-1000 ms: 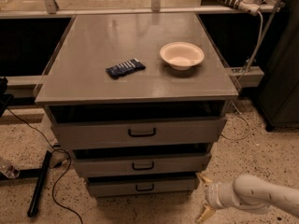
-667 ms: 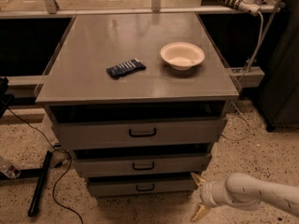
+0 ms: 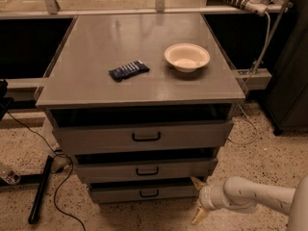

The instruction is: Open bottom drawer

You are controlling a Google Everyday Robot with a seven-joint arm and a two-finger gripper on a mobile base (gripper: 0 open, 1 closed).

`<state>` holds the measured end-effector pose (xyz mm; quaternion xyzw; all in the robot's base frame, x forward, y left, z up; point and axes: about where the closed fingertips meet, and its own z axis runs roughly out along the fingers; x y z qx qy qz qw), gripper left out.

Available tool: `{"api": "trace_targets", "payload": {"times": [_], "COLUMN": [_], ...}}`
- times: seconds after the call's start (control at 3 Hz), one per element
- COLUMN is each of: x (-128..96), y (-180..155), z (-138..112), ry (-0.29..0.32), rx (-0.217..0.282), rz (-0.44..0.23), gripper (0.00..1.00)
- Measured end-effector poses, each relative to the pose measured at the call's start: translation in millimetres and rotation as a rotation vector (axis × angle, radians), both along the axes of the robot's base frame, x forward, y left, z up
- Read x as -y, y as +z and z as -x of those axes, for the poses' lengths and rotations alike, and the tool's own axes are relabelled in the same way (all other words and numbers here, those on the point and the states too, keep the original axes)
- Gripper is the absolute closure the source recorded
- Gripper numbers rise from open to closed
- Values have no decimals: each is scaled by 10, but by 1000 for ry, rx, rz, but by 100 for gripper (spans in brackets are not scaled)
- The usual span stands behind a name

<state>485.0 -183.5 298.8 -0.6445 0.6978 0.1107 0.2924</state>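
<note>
In the camera view, a grey cabinet (image 3: 62,143) stands on a speckled floor (image 3: 269,162). Its flat top surface (image 3: 91,88) holds two things. A pale round bowl (image 3: 187,57) sits toward the right side. A dark blue packet (image 3: 128,70) lies to the left of the bowl, well apart from it.

The cabinet has three grey drawers, one under the other. The top drawer (image 3: 96,137) has the biggest front. The middle drawer (image 3: 106,171) is smaller. The bottom drawer (image 3: 115,193) is the smallest and sits lowest, close to the floor. A small black loop handle (image 3: 149,193) is in the middle of its front. A dark gap shows above each drawer front, so each one sticks out a little.

A white arm (image 3: 255,196) comes in from the bottom right corner. The end effector (image 3: 195,200) is low down, just beside the right end of the bottom drawer. Its two yellowish fingers (image 3: 198,183) are spread wide, one pointing up and one pointing down, and they pinch nothing. The upper finger is near the top right corner of the bottom drawer front. I cannot tell if it touches the drawer. It is away from the handle.

On the left, black cables (image 3: 61,189) and a black bar (image 3: 40,190) lie on the floor.
</note>
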Motion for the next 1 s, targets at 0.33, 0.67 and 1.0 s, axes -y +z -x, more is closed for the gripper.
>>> {"api": "trace_targets", "payload": {"times": [0.33,0.67,1.0], "x": [-28,22,99], "y": [-138,-292,-458], "z": [-44,-28,-38], "ry": [0,3,5], "rx": [19,49,64], "rz": [2,-15,-62], "gripper": [0,0,0]}}
